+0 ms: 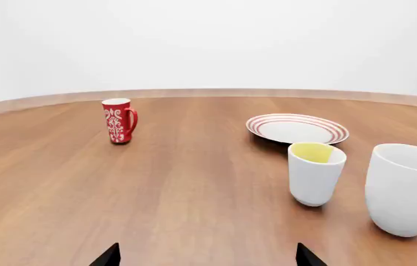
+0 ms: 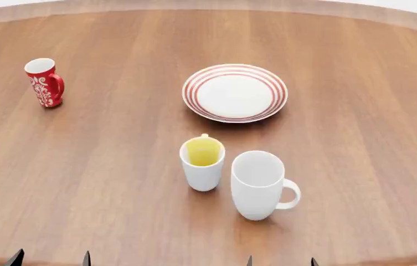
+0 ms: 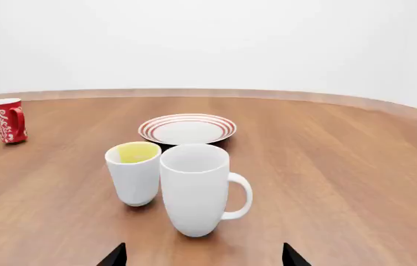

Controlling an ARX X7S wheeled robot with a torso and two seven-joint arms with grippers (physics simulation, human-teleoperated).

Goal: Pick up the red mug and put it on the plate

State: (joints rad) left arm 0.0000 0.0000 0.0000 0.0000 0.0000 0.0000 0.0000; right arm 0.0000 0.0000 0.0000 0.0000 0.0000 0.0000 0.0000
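The red mug (image 2: pixel 45 82) with white swirls stands upright at the table's far left, handle to the right; it also shows in the left wrist view (image 1: pixel 119 120) and the right wrist view (image 3: pixel 7 120). The plate (image 2: pixel 235 92), white with red rings, lies empty at the middle back, also in the left wrist view (image 1: pixel 297 128) and the right wrist view (image 3: pixel 186 128). My left gripper (image 2: pixel 49 259) is open and empty at the near edge, far from the mug; its tips show in its wrist view (image 1: pixel 206 257). My right gripper (image 2: pixel 281 261) is open and empty too (image 3: pixel 202 256).
A white mug with yellow inside (image 2: pixel 202 163) and a larger plain white mug (image 2: pixel 260 184) stand side by side in front of the plate, just ahead of my right gripper. The round wooden table (image 2: pixel 104 166) is bare between the red mug and the plate.
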